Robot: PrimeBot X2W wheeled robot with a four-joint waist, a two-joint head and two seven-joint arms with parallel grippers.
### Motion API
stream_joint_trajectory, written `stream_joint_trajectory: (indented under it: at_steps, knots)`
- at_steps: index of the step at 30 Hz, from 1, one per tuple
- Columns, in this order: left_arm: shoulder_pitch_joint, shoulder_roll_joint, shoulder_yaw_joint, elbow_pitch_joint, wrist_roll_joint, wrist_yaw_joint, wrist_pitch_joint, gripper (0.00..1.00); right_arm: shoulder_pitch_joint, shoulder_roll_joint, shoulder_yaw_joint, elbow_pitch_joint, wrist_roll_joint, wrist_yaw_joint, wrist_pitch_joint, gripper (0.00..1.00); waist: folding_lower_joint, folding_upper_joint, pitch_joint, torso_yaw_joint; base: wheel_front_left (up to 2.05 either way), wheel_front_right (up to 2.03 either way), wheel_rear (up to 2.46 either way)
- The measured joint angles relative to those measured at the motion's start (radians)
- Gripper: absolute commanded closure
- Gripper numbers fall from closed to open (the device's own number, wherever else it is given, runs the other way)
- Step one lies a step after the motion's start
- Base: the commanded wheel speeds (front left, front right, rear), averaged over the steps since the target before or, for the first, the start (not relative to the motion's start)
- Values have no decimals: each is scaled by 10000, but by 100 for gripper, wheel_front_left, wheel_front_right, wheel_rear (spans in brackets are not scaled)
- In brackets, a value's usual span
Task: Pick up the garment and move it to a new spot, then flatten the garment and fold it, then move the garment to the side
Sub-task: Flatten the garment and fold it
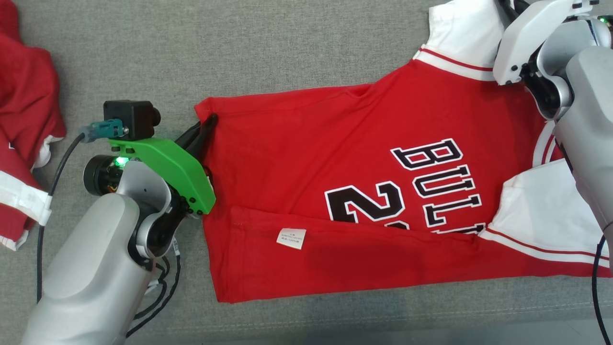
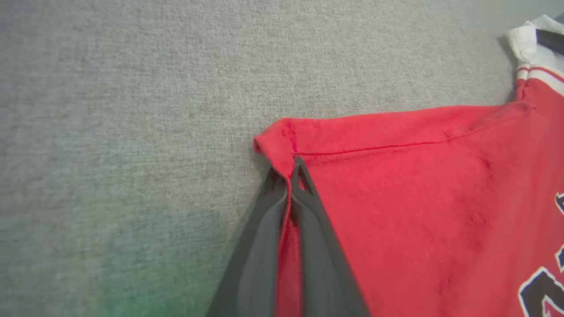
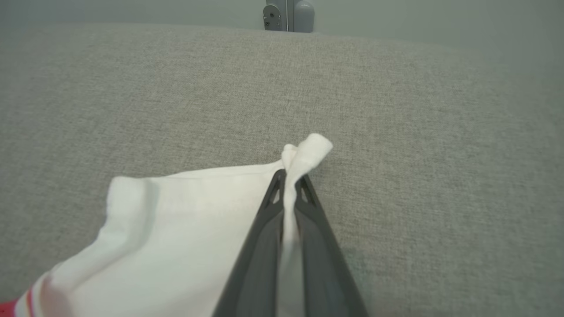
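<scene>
The garment is a red jersey with white sleeves and black-and-white lettering, spread flat on the grey surface with its near long edge folded over. My left gripper is shut on the garment's far left corner; red cloth is pinched between the two dark fingers. At the far right, my right gripper is shut on the edge of the white sleeve, a nub of white cloth sticking out past the fingertips. The right arm covers part of that sleeve in the head view.
Another red and white garment lies bunched at the left edge of the grey surface. A small white label shows on the folded near strip. A grey fitting stands beyond the surface's far edge.
</scene>
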State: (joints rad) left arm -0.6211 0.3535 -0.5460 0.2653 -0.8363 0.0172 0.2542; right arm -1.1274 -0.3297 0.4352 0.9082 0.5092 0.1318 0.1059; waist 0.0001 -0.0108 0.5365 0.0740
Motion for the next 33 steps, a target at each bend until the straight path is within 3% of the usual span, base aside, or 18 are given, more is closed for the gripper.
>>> stream_joint_trajectory:
  at_steps: [11,18,24,29,33]
  knots:
    - [19,-163,424,941,13,75,-1231,100,185,-228,633,21,732,-2,-848,100,0,0,-744,-366,0,0,0]
    - [117,-104,631,813,81,196,-1825,100,822,-970,1659,-1622,1547,-2,-1484,100,0,0,-1201,-563,0,0,0]
    - [1757,192,640,-255,-178,370,-2040,100,2787,-1730,2013,-3595,2403,-2,-2240,100,0,0,-1793,-688,0,0,0]
    - [3352,554,844,-1475,-458,855,-2077,100,5028,-2236,1737,-5070,2727,-2,-2399,100,0,0,-2333,-835,0,0,0]
    - [4361,481,989,-2013,-976,1078,-2121,100,6768,-2157,1104,-5716,2811,-4,-2441,100,-1,0,-2682,-952,0,0,0]
